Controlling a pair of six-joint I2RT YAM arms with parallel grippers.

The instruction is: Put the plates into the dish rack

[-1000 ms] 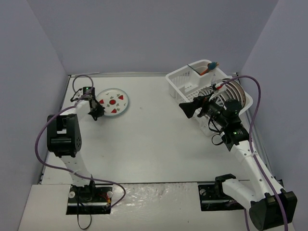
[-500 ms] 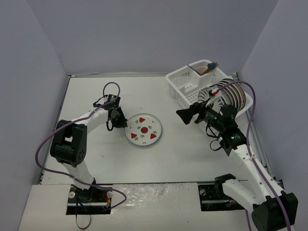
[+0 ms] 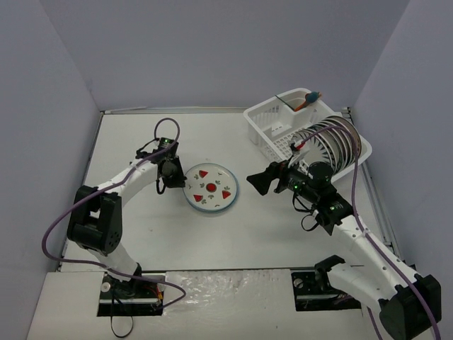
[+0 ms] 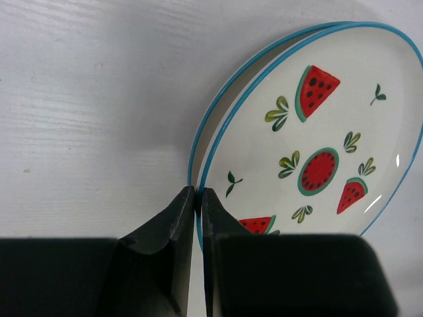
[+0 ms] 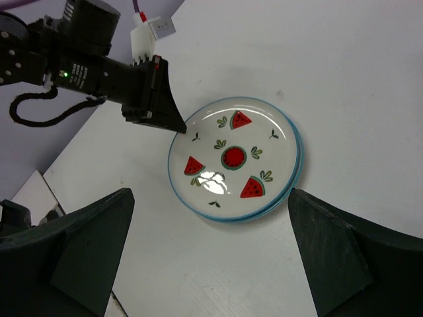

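The upper of two stacked loose plates (image 3: 211, 188), white with a blue rim and red watermelon slices, lies face up near the middle of the table (image 3: 141, 234), well apart from the rack (image 3: 260, 117) at the far right, where other plates (image 3: 333, 142) stand on edge in a row. The left gripper (image 3: 178, 175) is pinched down to a sliver on the plate's left rim; its own wrist view shows the two fingertips (image 4: 184, 205) meeting right over the blue edge. Whether that edge is raised off the table I cannot tell. The right gripper (image 3: 253, 184) hangs just beside the plate's opposite side with its jaws spread wide and nothing between them, and its camera looks down on the whole plate (image 5: 231, 158) with the left gripper (image 5: 177, 128) at the upper-left rim. So the plate sits between the two arms, held on the left and free on the right. A round plate has no long axis to line up, so what matters is the free right rim, which faces the open jaws. The right arm is also the nearer to the rack, so it looks the likelier one to carry the plate over
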